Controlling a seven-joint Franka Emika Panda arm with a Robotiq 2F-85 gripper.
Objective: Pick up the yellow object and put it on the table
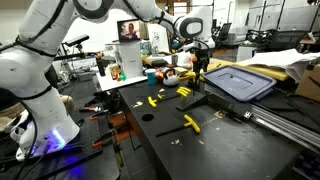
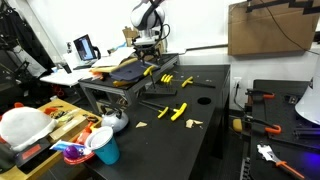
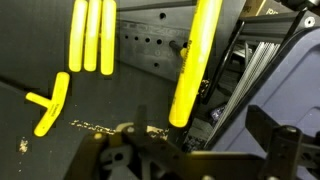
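The yellow object [image 1: 190, 123], a T-shaped tool with a yellow bar handle on a thin dark shaft, lies flat on the black table [image 1: 232, 152]. It also shows in an exterior view [image 2: 179, 110] on the table [image 2: 170, 138]. It is at the left of the wrist view. My gripper [image 1: 200, 68] [image 2: 148, 58] hangs farther back, apart from the tool, over the edge of a raised rail platform. In the wrist view the gripper [image 3: 200, 140] is open and empty, just above a long yellow handle [image 3: 193, 60].
More T-shaped tools with yellow handles and dark shafts are on the table, several upright in a black stand. A grey-blue lid [image 1: 240, 82] and mustard cloth [image 1: 268, 68] sit on the raised platform. A cluttered white desk [image 1: 130, 75] stands behind. The table has a round hole [image 2: 203, 100].
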